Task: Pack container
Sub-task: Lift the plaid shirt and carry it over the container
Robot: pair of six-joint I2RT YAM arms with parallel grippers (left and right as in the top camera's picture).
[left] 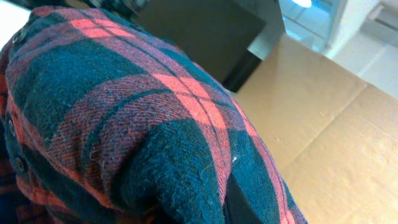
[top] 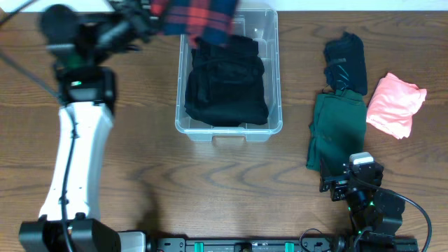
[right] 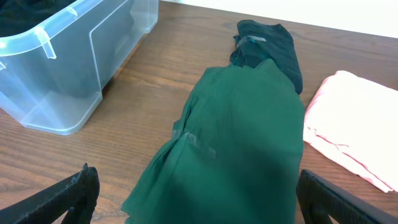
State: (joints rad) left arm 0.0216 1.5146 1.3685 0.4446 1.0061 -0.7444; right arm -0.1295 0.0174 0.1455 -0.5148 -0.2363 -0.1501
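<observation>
Wood-grain table (top: pixel 140 161), with the clear container (top: pixel 227 134) sitting mid-table toward the far edge. Its long side runs front to back in the overhead view, and there's already a pile of black clothes (top: pixel 227 84) inside. The left gripper (top: pixel 150 22) is up by the container's far-left corner with a plaid shirt (top: pixel 199 17) bunched on it. The fingers are buried in cloth in both views, but the shirt is up in the air, so I'd say it's clamped on it. The shirt hangs half over that far-left corner and half outside the wall. So the open space lies to the right of the jaws and a bit toward the near side, and I reckon that's the way it needs to go before letting go. The left arm is clearly the closer one. The right gripper (right: pixel 199 205) is way off past the container's near-right corner. Its jaws are spread wide with nothing in them, over the near end of a green garment (right: pixel 236 143). That garment lies lengthwise away from it, with a dark garment (right: pixel 267 43) at its far end and a pink one (right: pixel 348 124) beside it.
</observation>
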